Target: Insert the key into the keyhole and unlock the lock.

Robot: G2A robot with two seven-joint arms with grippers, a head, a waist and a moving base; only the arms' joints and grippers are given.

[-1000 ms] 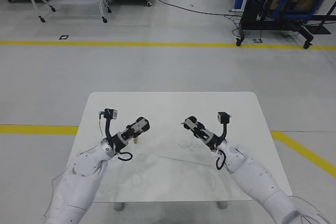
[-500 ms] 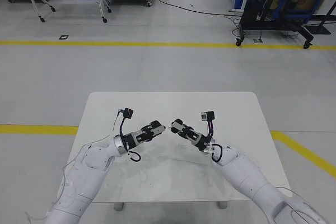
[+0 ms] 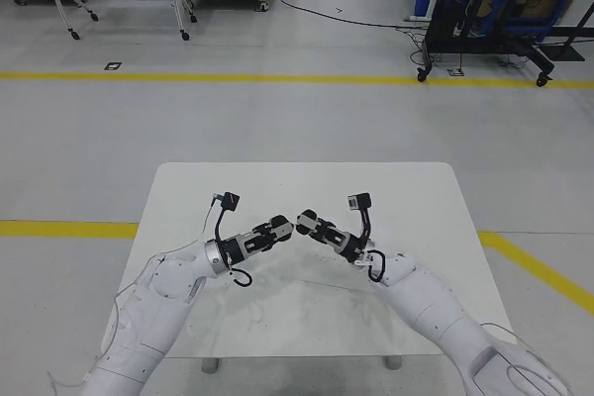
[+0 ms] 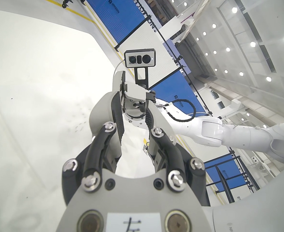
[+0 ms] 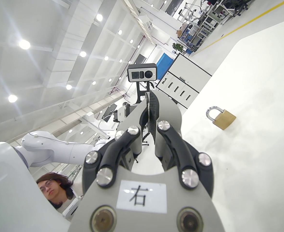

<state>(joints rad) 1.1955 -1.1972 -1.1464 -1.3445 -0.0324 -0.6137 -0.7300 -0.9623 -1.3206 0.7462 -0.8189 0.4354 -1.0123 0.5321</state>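
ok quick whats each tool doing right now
left tool: open
right tool: closed on a thin metal piece, apparently the key

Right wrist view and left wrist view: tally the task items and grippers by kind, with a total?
padlock: 1, lying on the table
key: 1, a thin metal edge pinched in the right gripper
grippers: 2, counting the left gripper
Total: 4

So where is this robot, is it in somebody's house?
No, it looks like a big factory hall or robot lab. You can tell from the very high ceiling with rows of lights, the yellow lines painted on the floor, and the blue partition panels.
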